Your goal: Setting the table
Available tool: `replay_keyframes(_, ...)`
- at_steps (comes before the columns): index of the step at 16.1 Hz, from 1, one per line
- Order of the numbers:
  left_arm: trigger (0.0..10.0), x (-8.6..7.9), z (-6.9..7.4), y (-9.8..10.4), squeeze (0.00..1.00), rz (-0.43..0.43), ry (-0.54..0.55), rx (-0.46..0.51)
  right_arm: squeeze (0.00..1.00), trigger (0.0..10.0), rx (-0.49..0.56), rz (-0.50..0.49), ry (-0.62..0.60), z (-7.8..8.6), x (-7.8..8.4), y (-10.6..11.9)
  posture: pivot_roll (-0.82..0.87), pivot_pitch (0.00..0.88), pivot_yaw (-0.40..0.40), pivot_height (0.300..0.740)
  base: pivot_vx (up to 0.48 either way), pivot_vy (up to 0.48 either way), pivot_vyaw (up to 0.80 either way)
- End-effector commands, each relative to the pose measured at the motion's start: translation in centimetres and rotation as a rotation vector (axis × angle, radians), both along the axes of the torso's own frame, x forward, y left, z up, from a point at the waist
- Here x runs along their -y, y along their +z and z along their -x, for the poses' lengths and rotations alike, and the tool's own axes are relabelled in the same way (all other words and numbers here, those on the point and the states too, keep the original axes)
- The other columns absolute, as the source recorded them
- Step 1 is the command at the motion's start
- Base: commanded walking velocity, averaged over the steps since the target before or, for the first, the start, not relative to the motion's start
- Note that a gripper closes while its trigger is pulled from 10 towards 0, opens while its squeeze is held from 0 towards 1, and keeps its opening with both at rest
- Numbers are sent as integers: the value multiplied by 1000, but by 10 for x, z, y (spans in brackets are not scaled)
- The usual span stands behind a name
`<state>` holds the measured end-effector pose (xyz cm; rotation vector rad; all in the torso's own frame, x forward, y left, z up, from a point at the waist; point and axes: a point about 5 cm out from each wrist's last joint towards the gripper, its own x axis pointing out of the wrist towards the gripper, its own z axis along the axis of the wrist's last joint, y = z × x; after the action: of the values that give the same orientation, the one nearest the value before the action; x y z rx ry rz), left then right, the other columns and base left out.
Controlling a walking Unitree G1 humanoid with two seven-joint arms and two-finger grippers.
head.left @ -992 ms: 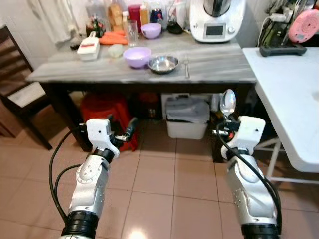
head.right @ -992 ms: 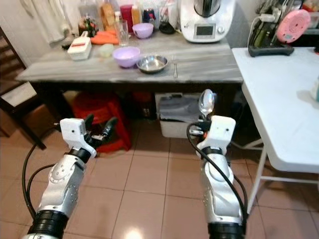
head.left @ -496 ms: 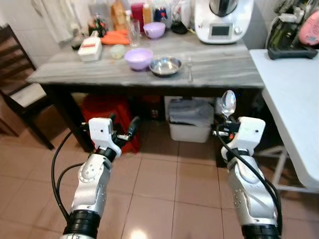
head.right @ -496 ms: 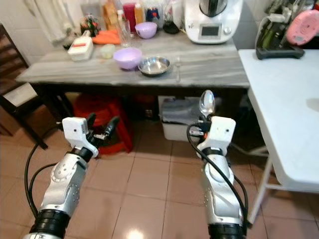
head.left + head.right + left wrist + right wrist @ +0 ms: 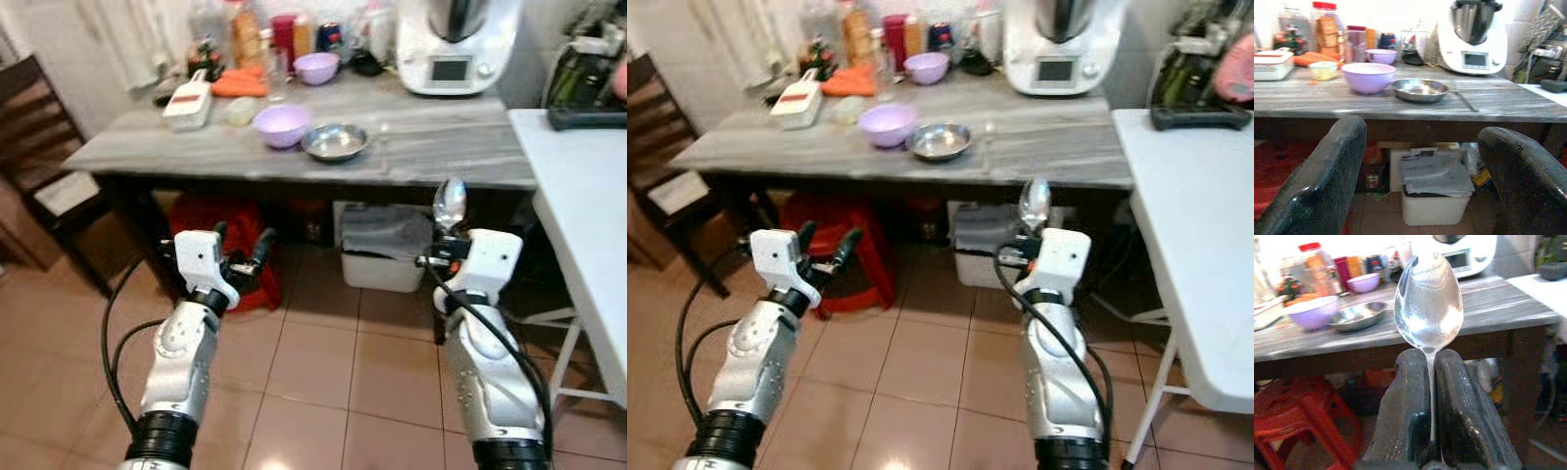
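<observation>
You have a shiny metal spoon [image 5: 1428, 298] standing upright, bowl up, its handle pinched between the closed fingers of the right tool [image 5: 1431, 396], held near you, short of the bench [image 5: 451, 157]. On the far bench, your steel bowl [image 5: 334, 142] sits upright just right of the lavender bowl [image 5: 281, 124], and a fork [image 5: 382, 147] lies just right of the steel bowl.

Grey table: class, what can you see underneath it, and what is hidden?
Under the grey table stand a red stool and a white bin. The bin's contents are covered by the grey sheets heaped on top.
</observation>
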<state>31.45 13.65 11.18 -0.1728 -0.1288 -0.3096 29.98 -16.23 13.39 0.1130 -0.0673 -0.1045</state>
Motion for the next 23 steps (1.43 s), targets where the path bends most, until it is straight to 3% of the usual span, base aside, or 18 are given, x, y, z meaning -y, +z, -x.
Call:
replay_keyframes(1, 10000, 5, -1, 1, 0, -3, -18, 2, 0, 10000, 8, -9, -15, 0, 4, 2, -91, 26, 84, 740, 300, 0, 0)
replay_keyframes(5, 10000, 6, -1, 1, 0, -1, -20, 2, 0, 10000, 13, -9, -15, 0, 3, 2, -90, 27, 83, 740, 296, 0, -594)
replay_keyframes(23, 10000, 11, 0, 2, 0, 6, -33, 6, 0, 10000, 20, 11, 9, 1, 2, 3, -94, 31, 81, 740, 429, 0, 0)
